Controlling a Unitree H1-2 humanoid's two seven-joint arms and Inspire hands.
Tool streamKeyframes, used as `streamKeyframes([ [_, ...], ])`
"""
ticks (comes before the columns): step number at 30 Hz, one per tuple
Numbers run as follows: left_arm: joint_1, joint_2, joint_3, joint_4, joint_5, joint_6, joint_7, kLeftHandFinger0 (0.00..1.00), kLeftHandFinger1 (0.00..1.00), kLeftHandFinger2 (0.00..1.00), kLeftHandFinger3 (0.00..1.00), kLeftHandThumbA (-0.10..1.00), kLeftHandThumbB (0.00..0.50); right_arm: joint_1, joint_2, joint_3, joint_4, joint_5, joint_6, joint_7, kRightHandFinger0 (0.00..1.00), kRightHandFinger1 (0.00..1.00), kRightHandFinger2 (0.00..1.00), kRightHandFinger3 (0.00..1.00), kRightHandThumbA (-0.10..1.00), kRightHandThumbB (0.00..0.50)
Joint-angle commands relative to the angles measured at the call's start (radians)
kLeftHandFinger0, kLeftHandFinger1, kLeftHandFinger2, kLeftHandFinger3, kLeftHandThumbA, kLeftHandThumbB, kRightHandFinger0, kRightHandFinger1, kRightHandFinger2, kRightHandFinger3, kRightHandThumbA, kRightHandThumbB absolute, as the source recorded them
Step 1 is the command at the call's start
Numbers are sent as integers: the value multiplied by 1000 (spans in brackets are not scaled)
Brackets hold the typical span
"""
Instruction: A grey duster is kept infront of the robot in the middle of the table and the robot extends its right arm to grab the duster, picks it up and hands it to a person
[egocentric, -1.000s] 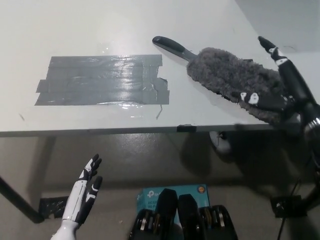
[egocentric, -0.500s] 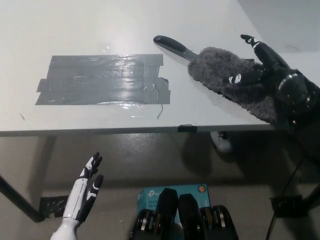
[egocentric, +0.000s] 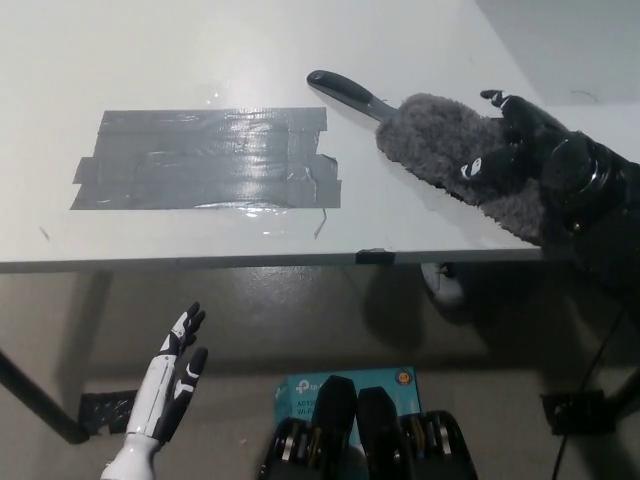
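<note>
Since a moment ago the right robot hand (egocentric: 515, 140) has lowered onto the duster (egocentric: 440, 145), still open about its fluffy head. Duster lies on the worktop (egocentric: 200, 50), right of the grey tape patch (egocentric: 205, 158). Left robot hand (egocentric: 175, 375) hangs open below the patch.

duster (egocentric: 450, 160) grey, handle black | tape patch (egocentric: 205, 160) glossy grey | table (egocentric: 150, 60) pale grey, perhaps white

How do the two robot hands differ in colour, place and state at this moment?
The left robot hand is white, the right robot hand black. The left rests below the table edge, open and empty; the right lies over the grey duster on the table, its fingers still open about the fluffy head.
</note>
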Motion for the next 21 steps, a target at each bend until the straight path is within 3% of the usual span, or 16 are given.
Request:
streamKeyframes([
  [1, -13, 8, 2, -34, -3, -17, 1, 1000, 1000, 1000, 1000, 1000, 244, -35, 7, 15, -11, -6, 18, 58, 1000, 1000, 1000, 1000, 1000, 499],
  [17, -37, 10, 8, -19, -1, -28, 7, 1000, 1000, 1000, 1000, 964, 249, -27, 39, 9, 63, 27, -3, 162, 1000, 1000, 1000, 1000, 1000, 491],
  [18, -37, 9, 10, -19, -6, -27, 6, 1000, 1000, 1000, 1000, 963, 250, -30, 39, 13, 68, 22, -4, 163, 1000, 1000, 1000, 1000, 1000, 467],
  [21, -36, 9, 12, -20, -10, -26, 4, 1000, 1000, 1000, 1000, 960, 252, -37, 40, 21, 107, 11, -19, 154, 1000, 1000, 1000, 1000, 1000, 458],
])
